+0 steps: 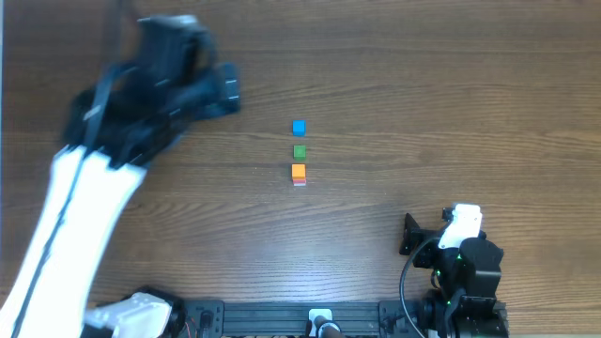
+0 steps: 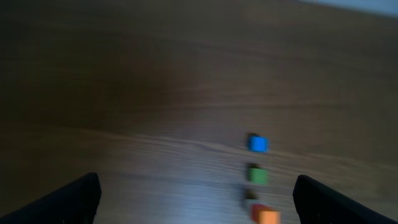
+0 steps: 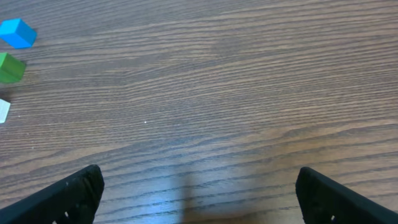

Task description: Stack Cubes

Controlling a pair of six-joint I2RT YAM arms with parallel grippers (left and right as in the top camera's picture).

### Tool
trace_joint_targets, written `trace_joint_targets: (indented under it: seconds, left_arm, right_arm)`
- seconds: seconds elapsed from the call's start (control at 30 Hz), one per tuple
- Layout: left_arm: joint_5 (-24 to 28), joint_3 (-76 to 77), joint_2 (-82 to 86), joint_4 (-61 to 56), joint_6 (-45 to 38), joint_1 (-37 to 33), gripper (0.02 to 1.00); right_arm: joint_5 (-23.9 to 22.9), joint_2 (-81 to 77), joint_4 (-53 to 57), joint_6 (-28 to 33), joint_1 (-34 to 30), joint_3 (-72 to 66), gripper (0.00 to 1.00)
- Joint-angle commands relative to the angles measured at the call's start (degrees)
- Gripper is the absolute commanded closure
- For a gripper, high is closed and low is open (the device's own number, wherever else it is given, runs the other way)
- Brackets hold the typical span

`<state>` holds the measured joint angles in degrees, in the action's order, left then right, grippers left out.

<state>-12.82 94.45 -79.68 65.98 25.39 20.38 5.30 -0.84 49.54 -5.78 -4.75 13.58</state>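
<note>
The left gripper (image 2: 196, 179), fingers apart and empty, is hovering well left of the row of blue cube (image 1: 299, 128), green cube (image 1: 300, 151) and orange cube (image 1: 299, 171), and the right gripper (image 3: 199, 170), also spread, is sitting near its base, so a skewed grab is risking knocking a closely spaced neighbour.

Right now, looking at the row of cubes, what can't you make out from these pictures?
- Under the orange cube: in the top view there is a reddish-pale sliver at its edge, too small to identify.
- Left wrist view: blur smears all the cubes, and the bottom edge cuts the orange one.
- Right wrist view: the picture's edge cuts the green cube and a white piece, whose shape is unclear.
</note>
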Motion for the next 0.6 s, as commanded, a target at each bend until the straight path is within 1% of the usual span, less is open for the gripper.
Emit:
trace_joint_targets:
  seconds: [0.03, 0.2, 0.37, 0.5, 0.6]
  left_arm:
    - [-5.0, 1.2, 10.8, 1.5, -5.0, -5.4, 0.018]
    - [-0.3, 1.1, 20.6, -2.0, -13.7, -10.6, 0.018]
    - [-0.3, 0.4, 26.3, -2.2, -19.7, -15.3, 0.018]
    - [0.2, -2.7, 30.4, -4.7, -24.2, -18.7, 0.018]
    - [4.1, -5.7, 34.1, -7.0, -26.8, -21.0, 0.018]
  right_arm:
    - [0.2, 0.5, 0.0, 0.3, -0.3, -0.2, 0.007]
    - [0.2, 0.5, 0.0, 0.3, -0.3, -0.2, 0.009]
    - [0.2, 0.5, 0.0, 0.3, -0.3, -0.2, 0.009]
    - [0.2, 0.5, 0.0, 0.3, -0.3, -0.2, 0.007]
    - [0.2, 0.5, 0.0, 0.3, -0.3, -0.2, 0.009]
